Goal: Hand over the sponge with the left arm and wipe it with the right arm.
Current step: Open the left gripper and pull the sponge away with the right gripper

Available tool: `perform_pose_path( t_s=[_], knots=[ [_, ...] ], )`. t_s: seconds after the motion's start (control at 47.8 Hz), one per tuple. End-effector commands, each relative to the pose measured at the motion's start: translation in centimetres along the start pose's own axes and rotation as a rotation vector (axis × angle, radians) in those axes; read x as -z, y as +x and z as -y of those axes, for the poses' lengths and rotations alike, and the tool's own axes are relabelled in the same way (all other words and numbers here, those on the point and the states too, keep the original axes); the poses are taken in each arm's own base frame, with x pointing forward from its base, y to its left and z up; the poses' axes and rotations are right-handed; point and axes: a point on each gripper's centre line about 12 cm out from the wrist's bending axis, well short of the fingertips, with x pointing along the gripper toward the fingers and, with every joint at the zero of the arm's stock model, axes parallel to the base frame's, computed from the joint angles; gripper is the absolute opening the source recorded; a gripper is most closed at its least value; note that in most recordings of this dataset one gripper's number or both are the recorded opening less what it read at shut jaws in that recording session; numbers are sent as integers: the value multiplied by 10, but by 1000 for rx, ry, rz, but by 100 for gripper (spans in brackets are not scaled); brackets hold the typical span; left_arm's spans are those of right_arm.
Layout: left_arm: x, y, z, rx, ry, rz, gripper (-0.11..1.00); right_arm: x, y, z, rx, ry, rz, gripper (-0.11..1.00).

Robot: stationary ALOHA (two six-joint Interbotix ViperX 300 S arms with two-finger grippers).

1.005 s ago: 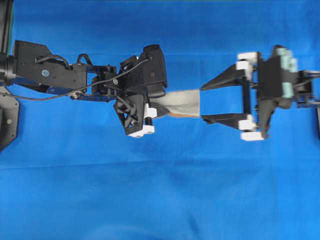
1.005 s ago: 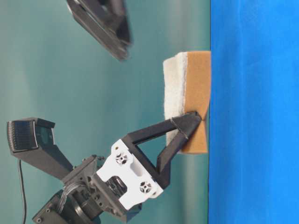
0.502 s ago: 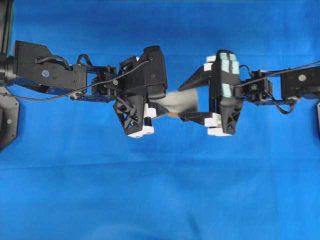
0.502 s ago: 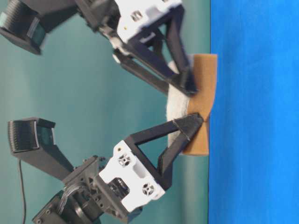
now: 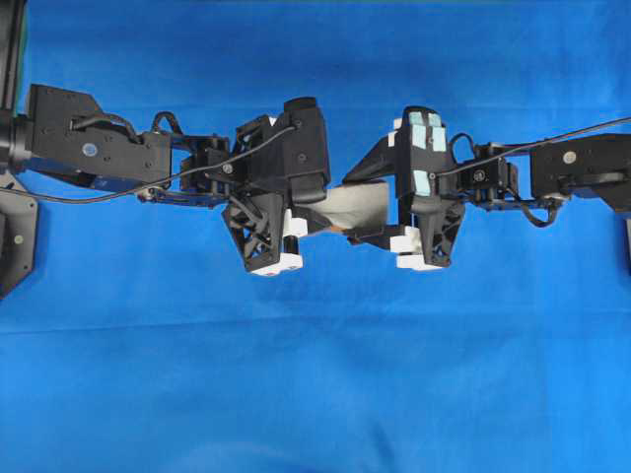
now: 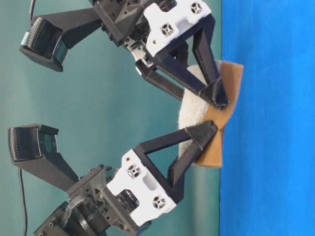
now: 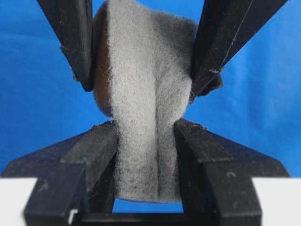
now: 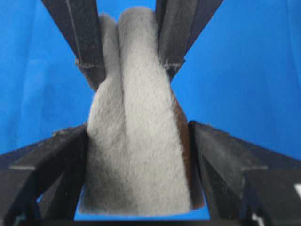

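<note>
The sponge point(image 5: 372, 204), grey-white fuzz over an orange-brown base point(image 6: 229, 78), spans the gap between both arms well above the blue cloth. My left gripper point(image 5: 320, 207) is shut on its left end and squeezes the fuzz into a crease point(image 7: 146, 94). The right gripper point(image 5: 353, 207), with teal patches, straddles the other end with its jaws wide. In the right wrist view the sponge point(image 8: 134, 141) fills nearly the whole space between the right fingers point(image 8: 75, 141). At table level one right finger point(image 6: 219, 96) presses on the sponge's bent end.
Blue cloth point(image 5: 315, 374) covers the table around both arms. The left arm's body point(image 5: 89, 143) reaches in from the left edge, the right arm's body point(image 5: 582, 172) from the right. A black base plate point(image 5: 15, 236) sits at the far left.
The right gripper came in from the right and slid over the sponge's free end. That end now tilts and bends. The left gripper kept its hold in place.
</note>
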Motion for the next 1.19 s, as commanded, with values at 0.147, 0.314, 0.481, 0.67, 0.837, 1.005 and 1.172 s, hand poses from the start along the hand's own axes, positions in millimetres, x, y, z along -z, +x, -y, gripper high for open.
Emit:
perform_pose_path(
  t_s=[0.147,0.314,0.481,0.67,0.837,1.005,1.172],
  knots=[
    [-14,-10,6,13,27,57,24,-14,-4,2,4,-6,38,44],
    [-16,-10,7,14,54,73,23,-15,-10,2,6,-5,47,22],
    [-17,-13,9,19,61,102,23,-16,-13,2,6,-2,40,22],
    [-15,-26,11,25,68,131,62,-18,-16,2,5,-6,40,22],
    [-10,-48,11,31,67,193,85,-17,-20,2,5,-3,37,22],
    [1,-77,9,34,66,258,84,-18,-24,2,5,-3,43,22],
    [16,-103,7,38,59,322,84,-18,-27,1,4,1,49,22]
  ],
)
